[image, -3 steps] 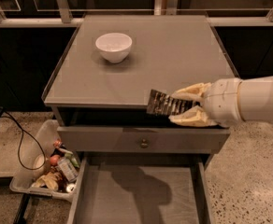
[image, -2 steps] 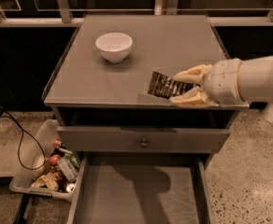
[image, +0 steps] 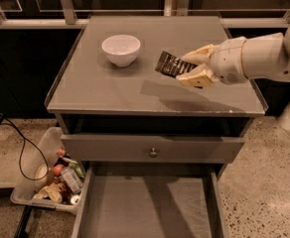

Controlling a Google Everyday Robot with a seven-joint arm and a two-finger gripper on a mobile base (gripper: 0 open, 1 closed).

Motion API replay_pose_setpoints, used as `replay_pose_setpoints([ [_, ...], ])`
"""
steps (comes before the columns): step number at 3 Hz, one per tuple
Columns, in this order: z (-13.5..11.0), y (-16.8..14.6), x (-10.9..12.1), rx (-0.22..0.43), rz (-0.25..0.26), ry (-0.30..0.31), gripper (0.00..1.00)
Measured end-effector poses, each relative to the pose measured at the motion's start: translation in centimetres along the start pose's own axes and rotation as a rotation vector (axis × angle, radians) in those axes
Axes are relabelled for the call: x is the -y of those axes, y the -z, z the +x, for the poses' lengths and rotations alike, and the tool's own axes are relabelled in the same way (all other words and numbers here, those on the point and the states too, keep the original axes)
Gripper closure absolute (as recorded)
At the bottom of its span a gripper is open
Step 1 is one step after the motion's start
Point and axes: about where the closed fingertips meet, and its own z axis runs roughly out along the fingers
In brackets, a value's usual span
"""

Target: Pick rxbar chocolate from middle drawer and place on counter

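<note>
- The white bowl (image: 120, 48) stands on the far left part of the counter (image: 100, 90), its inside plain white.
- The middle drawer (image: 150, 209) is pulled out at the near edge, showing its flat grey floor.
- The clear plastic bin (image: 44, 145), on the floor to the left, holds mixed clutter.
- The gripper (image: 190, 67) hangs over the counter's right half, clamped on the rxbar chocolate (image: 171, 63).
- The bar is held above the surface, with its shadow on the counter beneath. Its long axis runs roughly left to right and its free end points left toward the bowl.
</note>
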Motion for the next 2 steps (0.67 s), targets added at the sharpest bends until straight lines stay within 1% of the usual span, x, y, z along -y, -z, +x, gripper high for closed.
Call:
replay_pose_setpoints([
  [1,0.9,-2.2,1.4,0.028,0.007,-0.061,1.00],
  [2,2.8,-3.9,2.5,0.026,0.022,-0.126,1.00],
])
